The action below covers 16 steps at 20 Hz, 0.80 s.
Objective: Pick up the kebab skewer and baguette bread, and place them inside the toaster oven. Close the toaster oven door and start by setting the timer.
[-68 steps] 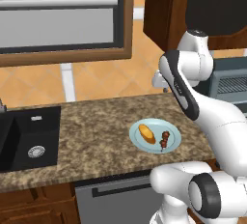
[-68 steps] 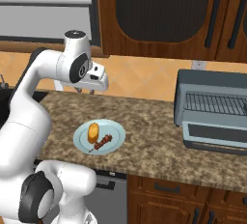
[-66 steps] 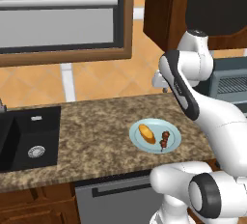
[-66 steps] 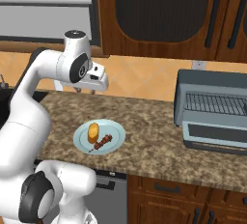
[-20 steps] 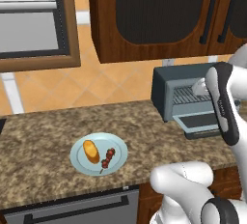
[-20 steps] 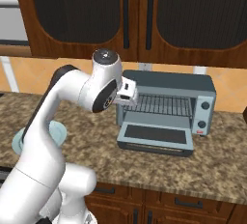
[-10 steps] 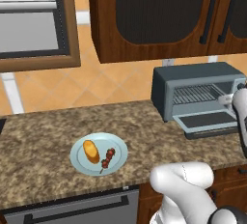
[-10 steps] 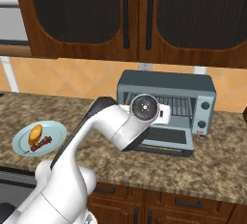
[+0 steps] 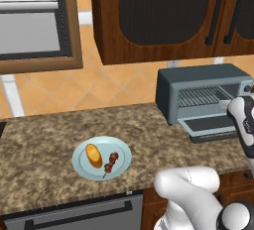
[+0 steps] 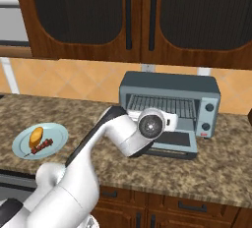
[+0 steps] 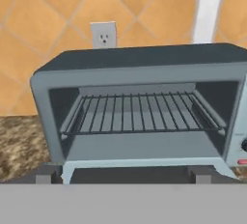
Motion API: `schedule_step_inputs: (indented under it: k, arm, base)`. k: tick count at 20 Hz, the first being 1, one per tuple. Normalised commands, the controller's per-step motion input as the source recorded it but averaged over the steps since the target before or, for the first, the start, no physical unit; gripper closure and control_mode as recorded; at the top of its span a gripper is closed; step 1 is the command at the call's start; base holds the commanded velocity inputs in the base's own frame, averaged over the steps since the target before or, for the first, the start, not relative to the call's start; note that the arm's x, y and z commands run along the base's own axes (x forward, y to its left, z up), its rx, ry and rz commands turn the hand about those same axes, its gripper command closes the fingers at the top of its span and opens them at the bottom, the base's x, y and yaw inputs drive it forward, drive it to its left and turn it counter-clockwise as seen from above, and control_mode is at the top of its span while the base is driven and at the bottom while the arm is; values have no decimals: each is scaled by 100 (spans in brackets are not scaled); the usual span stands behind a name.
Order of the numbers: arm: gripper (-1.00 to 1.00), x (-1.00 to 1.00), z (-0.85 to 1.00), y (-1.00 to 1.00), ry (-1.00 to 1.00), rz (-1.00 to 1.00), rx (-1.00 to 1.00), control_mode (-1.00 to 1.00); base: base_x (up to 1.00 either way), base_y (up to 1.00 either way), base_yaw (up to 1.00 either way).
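Claw tips barely visible, apart

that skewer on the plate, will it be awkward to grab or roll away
The kebab skewer looks thin and low against the plate, so probably hard to get the fingers under. Its lumpy chunks should keep it from rolling much. It lies close beside the baguette bread, so a grasp may nudge that.

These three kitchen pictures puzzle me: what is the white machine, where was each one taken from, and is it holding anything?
It is a rendered kitchen with a white robot arm on a driving base. Two cameras ride behind it, left and right; the third sits on its hand, looking into the toaster oven, whose door hangs open. On the counter, a plate carries the baguette bread and kebab skewer. The arm holds nothing; its jaws are open.
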Motion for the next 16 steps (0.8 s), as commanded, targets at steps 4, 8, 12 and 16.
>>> schedule_step_inputs:
  k: [4,8,12,16]
  arm:
    - [-100,18,-14,-26,-1,-5,0,-100]
    - [-100,35,-14,-5,-10,0,0,-100]
    - [-100,56,-10,-16,-6,0,0,-100]
    - [-100,55,-29,-40,0,0,0,-100]
  base:
    - [0,0,0]
    - [0,0,0]
    - [0,0,0]
    - [0,0,0]
